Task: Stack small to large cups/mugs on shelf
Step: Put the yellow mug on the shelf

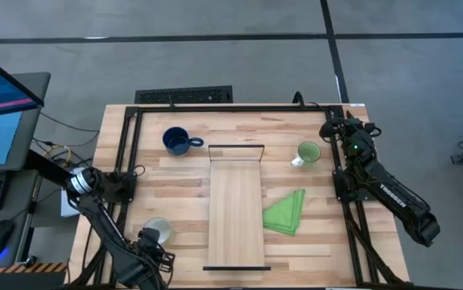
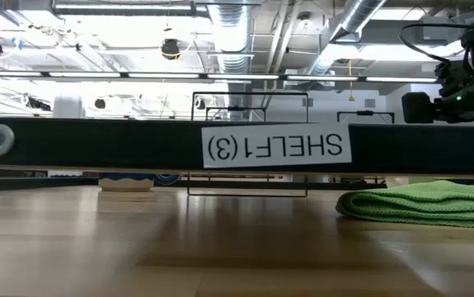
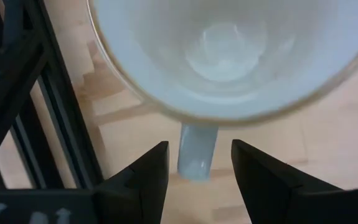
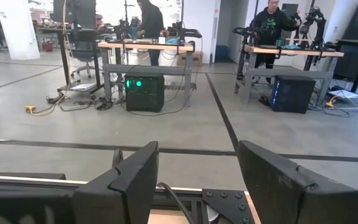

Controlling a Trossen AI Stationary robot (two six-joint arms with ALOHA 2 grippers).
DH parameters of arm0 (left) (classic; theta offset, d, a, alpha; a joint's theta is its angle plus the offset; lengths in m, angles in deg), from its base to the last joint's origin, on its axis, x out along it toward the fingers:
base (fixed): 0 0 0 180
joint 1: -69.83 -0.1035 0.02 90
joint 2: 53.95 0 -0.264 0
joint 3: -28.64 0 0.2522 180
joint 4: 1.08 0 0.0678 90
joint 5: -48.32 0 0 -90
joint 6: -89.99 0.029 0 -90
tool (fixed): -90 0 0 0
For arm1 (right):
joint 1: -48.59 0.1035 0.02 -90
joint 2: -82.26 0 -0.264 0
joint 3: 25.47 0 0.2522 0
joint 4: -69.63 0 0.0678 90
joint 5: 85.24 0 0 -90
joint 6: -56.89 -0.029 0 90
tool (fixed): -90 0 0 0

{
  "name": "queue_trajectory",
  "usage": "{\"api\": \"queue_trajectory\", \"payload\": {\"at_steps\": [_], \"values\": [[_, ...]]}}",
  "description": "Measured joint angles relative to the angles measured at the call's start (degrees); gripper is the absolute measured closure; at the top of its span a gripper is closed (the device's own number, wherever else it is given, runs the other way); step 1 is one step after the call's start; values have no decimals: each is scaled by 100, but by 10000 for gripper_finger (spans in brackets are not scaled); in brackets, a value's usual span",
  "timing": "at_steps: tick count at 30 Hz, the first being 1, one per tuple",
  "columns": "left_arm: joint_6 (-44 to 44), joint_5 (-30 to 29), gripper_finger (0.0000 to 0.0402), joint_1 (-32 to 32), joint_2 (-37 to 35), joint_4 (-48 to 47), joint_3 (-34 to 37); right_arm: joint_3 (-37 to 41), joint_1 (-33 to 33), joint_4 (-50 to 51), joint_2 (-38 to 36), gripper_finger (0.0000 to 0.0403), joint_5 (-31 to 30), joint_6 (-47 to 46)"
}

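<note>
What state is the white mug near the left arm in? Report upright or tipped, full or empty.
Upright and empty. The white mug shows its open mouth and bare bottom in the left wrist view, with its handle between the left gripper's open fingers.

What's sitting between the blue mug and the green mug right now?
In the high view, only the black-framed far end of the shelf lies between the blue mug and the green mug; otherwise bare tabletop.
</note>
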State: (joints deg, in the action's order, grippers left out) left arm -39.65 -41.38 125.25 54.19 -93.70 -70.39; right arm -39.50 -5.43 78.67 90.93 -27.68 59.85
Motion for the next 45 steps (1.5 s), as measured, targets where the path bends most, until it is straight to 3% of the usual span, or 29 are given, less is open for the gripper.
{"api": "queue_trajectory", "payload": {"at_steps": [19,24,32,45], "values": [[-2,-252,239,57,76,-256,22,-1,-1,8,0,158,9,-1],[46,-273,271,55,76,-289,22,-2,0,7,0,158,9,0],[115,-263,359,52,76,-300,26,-1,0,7,0,158,17,0],[359,-514,351,-27,76,-298,26,-2,0,7,0,158,17,-2]]}}
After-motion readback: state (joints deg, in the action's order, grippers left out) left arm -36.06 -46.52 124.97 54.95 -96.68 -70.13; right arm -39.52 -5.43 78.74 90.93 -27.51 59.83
